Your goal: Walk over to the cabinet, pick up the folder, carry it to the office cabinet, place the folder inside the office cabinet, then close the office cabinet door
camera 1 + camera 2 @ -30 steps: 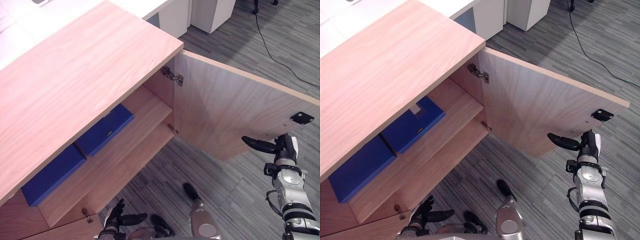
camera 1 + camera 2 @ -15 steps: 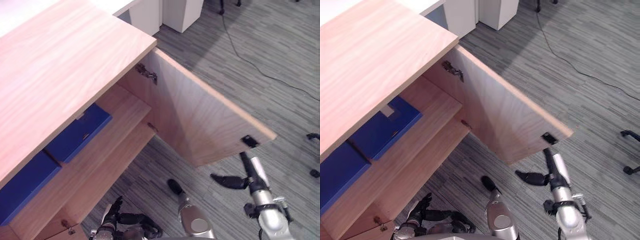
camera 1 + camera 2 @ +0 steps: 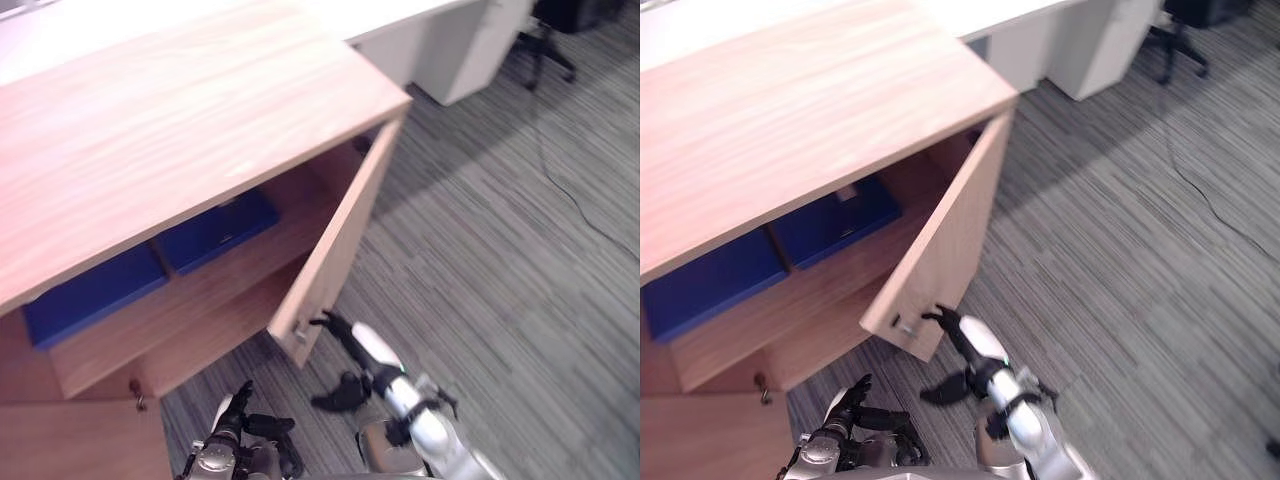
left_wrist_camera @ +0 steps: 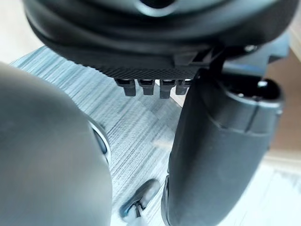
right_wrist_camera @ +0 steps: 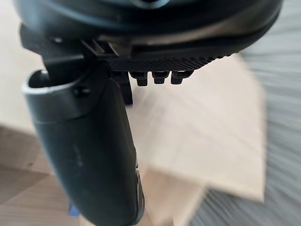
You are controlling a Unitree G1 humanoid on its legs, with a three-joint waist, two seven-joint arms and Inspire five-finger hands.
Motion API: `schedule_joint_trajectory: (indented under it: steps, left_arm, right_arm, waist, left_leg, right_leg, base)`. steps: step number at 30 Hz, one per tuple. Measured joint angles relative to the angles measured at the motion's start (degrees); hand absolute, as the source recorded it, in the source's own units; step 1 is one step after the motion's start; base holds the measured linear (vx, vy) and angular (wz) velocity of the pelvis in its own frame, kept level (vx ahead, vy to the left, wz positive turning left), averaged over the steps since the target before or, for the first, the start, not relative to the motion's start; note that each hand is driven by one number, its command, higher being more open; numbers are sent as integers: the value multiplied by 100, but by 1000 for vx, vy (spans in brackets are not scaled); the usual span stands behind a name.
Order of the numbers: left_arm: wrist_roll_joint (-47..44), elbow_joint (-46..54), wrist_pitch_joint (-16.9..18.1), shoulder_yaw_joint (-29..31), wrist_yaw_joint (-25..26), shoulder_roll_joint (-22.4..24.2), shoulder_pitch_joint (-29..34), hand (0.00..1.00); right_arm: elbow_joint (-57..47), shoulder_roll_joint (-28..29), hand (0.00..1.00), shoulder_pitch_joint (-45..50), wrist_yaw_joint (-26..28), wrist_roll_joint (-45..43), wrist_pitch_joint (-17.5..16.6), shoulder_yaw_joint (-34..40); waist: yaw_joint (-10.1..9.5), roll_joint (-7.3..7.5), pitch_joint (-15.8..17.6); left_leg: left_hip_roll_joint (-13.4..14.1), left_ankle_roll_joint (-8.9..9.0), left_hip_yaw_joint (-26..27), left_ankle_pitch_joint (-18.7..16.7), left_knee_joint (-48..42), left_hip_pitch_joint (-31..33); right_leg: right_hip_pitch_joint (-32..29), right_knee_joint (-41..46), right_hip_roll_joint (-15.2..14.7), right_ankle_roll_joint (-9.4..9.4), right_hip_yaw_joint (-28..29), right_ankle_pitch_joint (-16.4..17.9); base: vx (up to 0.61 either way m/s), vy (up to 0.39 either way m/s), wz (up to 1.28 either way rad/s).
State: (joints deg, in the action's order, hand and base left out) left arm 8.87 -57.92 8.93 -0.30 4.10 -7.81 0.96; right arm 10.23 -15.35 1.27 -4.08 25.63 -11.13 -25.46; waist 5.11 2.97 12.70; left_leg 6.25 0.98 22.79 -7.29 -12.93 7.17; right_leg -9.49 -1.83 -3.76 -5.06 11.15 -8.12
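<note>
The wooden office cabinet (image 3: 180,130) stands ahead with its right door (image 3: 335,250) swung about halfway shut. Two blue folders lie on the upper shelf inside, one (image 3: 215,232) near the middle and another (image 3: 90,295) further left. My right hand (image 3: 350,340) is open, its straight fingers reaching up to the door's lower free corner by the small catch. The right wrist view has the door's wood face (image 5: 211,132) just past that hand's thumb (image 5: 94,141). My left hand (image 3: 235,420) hangs low and open in front of the cabinet's base, holding nothing.
Grey striped carpet (image 3: 500,300) spreads to the right of the cabinet. White office units (image 3: 470,50) and a dark chair (image 3: 545,40) stand at the back right. A thin black cable (image 3: 570,200) runs over the carpet. A wooden panel (image 3: 70,440) fills the lower left corner.
The door has swung from wide open to about halfway shut, with my right hand moving left along with it. The camera has turned as well.
</note>
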Motion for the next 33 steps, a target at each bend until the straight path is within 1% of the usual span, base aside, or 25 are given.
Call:
schedule_joint_trajectory:
  steps: [1, 2, 4, 5, 6, 8, 9, 11, 12, 14, 15, 16, 18, 19, 21, 22, 23, 24, 25, 26, 28, 29, 31, 32, 33]
  left_arm:
    - [-15, 32, 2, 34, 54, -16, -4, 100]
    - [-32, 34, 0, 49, 71, -15, -12, 100]
    - [-130, 83, -5, 157, 90, -18, -3, 100]
    - [-159, 90, -5, 185, 93, -21, -3, 100]
    - [-221, 94, -6, 269, 95, -20, -1, 100]
    - [-257, 95, -22, 341, 100, -39, 7, 100]
    - [-312, 99, -35, 408, 101, -54, 16, 100]
    - [-338, 86, -65, 528, 107, -66, 49, 100]
    - [-341, 80, -74, 543, 111, -59, 73, 100]
    - [-352, 113, -75, 611, 131, -46, 198, 100]
    - [-374, 121, -75, 671, 153, -34, 232, 100]
    - [-464, 128, -75, 795, 218, -3, 305, 100]
    - [-593, 175, -75, 986, 243, 25, 437, 100]
    - [-797, 235, -72, 1107, 251, 38, 546, 100]
    - [-1013, 377, -73, 1318, 255, 91, 670, 100]
    - [-1242, 447, -69, 1493, 254, 121, 724, 100]
    - [-1327, 493, -72, 1592, 252, 129, 728, 100]
    - [-1554, 734, -68, 1853, 250, 129, 768, 100]
    - [-1658, 850, -66, 1967, 250, 126, 769, 100]
    - [-1873, 1105, -53, 2214, 250, 89, 765, 100]
    - [-2128, 1406, -25, 2462, 250, -110, 742, 100]
    - [-2199, 1534, -17, 2549, 251, -268, 739, 100]
    - [-2367, 1803, 66, 2743, 288, -737, 656, 100]
    - [-2377, 1853, 93, 2778, 318, -853, 633, 100]
    - [-2417, 1977, 121, 2803, 345, -1084, 603, 100]
  right_arm:
    - [164, 63, 100, -367, -123, -122, 64, 194]
    - [264, 92, 100, -563, -176, -159, 111, 294]
    - [599, 158, 100, -1098, -493, -520, 211, 777]
    - [698, 169, 100, -1243, -551, -611, 257, 859]
    - [906, 193, 100, -1498, -686, -861, 344, 1056]
    - [1011, 200, 100, -1566, -845, -1114, 351, 1285]
    - [1131, 212, 100, -1614, -1015, -1310, 382, 1386]
    - [1213, 255, 100, -1606, -1143, -1532, 378, 1494]
    - [1273, 251, 100, -1615, -1194, -1613, 383, 1578]
    - [1391, 234, 100, -1618, -1241, -1768, 384, 1662]
    - [1410, 212, 100, -1606, -1242, -1779, 384, 1668]
    - [1410, 175, 100, -1501, -1234, -1811, 376, 1666]
    - [1409, 166, 100, -1231, -1182, -1958, 280, 1618]
    - [1417, 211, 100, -957, -1047, -2004, 174, 1549]
    - [1565, 213, 100, -686, -881, -2108, 28, 1336]
    - [1886, 228, 100, -603, -615, -2172, 28, 1108]
    - [2090, 244, 100, -580, -484, -2188, 36, 972]
    - [2609, 336, 100, -532, -170, -2209, 94, 648]
    - [2801, 393, 100, -518, -51, -2206, 114, 521]
    - [3165, 547, 100, -516, 151, -2208, 187, 342]
    - [3532, 868, 100, -518, 316, -2209, 255, 244]
    - [3639, 990, 100, -537, 350, -2214, 264, 244]
    - [3668, 1060, 100, -648, 350, -2223, 276, 248]
    - [3679, 1060, 100, -721, 342, -2224, 276, 248]
    - [3723, 1042, 100, -887, 299, -2228, 276, 261]
  waist:
    - [-79, 14, -10]
    - [-108, 15, -11]
    - [-253, 16, -12]
    - [-284, 13, -13]
    - [-310, 10, -15]
    - [-371, 5, -14]
    - [-413, 4, -14]
    - [-421, -12, -8]
    - [-437, -81, -10]
    - [-464, -182, -24]
    - [-474, -198, -16]
    - [-545, -219, -20]
    - [-606, -247, -24]
    - [-652, -268, -37]
    - [-737, -286, -81]
    - [-842, -314, -120]
    - [-904, -325, -136]
    - [-1042, -350, -210]
    - [-1100, -358, -222]
    - [-1222, -362, -226]
    - [-1373, -357, -236]
    - [-1435, -355, -238]
    - [-1558, -328, -253]
    - [-1571, -328, -253]
    - [-1603, -326, -251]
  left_leg:
    - [-58, -18, -221, 118, 128, 42]
    - [-87, -20, -321, 179, 201, 54]
    - [-196, -29, -665, 445, 513, 92]
    - [-223, -32, -754, 508, 588, 104]
    - [-276, -39, -946, 649, 741, 141]
    - [-330, -39, -1215, 838, 948, 192]
    - [-365, -43, -1369, 965, 1101, 199]
    - [-434, -9, -1542, 1136, 1337, 173]
    - [-459, -5, -1668, 1265, 1504, 156]
    - [-475, 1, -1871, 1433, 1830, 86]
    - [-474, 11, -1918, 1441, 1828, 93]
    - [-469, 32, -2022, 1455, 1829, 95]
    - [-477, 48, -2216, 1465, 1830, 96]
    - [-479, 57, -2411, 1472, 1830, 98]
    - [-479, 72, -2560, 1482, 1830, 92]
    - [-479, 104, -2700, 1503, 1830, 95]
    - [-481, 106, -2752, 1505, 1830, 91]
    - [-501, 112, -2962, 1509, 1829, 110]
    - [-512, 114, -3056, 1511, 1829, 114]
    - [-532, 117, -3208, 1515, 1829, 109]
    - [-581, 152, -3468, 1571, 1828, 117]
    - [-615, 91, -3611, 1630, 1827, 122]
    - [-672, 97, -3845, 1655, 1796, 185]
    - [-679, 99, -3903, 1657, 1795, 207]
    - [-701, 109, -4010, 1663, 1794, 239]
  right_leg:
    - [24, -4, -46, 9, -234, 23]
    - [38, -9, -65, 9, -351, 31]
    - [49, -14, -134, 12, -784, 40]
    - [49, -17, -148, 11, -868, 40]
    - [49, -18, -187, 5, -1075, 53]
    - [49, -18, -223, 7, -1352, 56]
    - [52, -15, -243, 10, -1505, 76]
    - [62, -6, -284, 19, -1679, 133]
    - [67, 6, -293, -1, -1806, 183]
    - [107, 9, -279, 36, -2004, 261]
    - [136, -1, -278, 36, -2060, 263]
    - [192, -26, -264, 34, -2128, 272]
    - [319, -48, -237, 36, -2297, 334]
    - [410, -50, -226, 43, -2474, 388]
    - [493, -51, -221, 61, -2649, 437]
    - [567, -49, -207, 60, -2785, 498]
    - [616, -50, -201, 63, -2865, 528]
    - [706, -49, -206, 54, -3109, 616]
    - [758, -48, -211, 47, -3211, 662]
    - [859, -40, -234, 49, -3401, 739]
    - [981, 6, -241, 71, -3685, 854]
    - [1034, 61, -248, 58, -3831, 861]
    - [1093, 122, -296, 90, -4083, 972]
    - [1102, 121, -301, 99, -4119, 990]
    - [1129, 120, -313, 106, -4175, 1005]
  base:
    - [36, -43, 96]
    - [39, -38, 92]
    - [21, -22, 81]
    - [-3, -14, 78]
    - [-17, -7, 81]
    - [-27, 3, 80]
    - [-55, 18, 67]
    - [-84, 26, 58]
    - [-114, 25, 50]
    - [-116, 19, 53]
    - [-83, 19, 43]
    - [-62, 16, 43]
    - [-35, -1, 54]
    - [7, -19, 63]
    - [35, -27, 58]
    - [55, -50, 46]
    - [81, -60, 78]
    - [82, -59, 74]
    - [123, -46, 97]
    - [139, -48, 83]
    - [164, -58, 80]
    - [163, -60, 82]
    - [148, -31, 79]
    - [107, -3, 58]
    - [70, 4, 48]
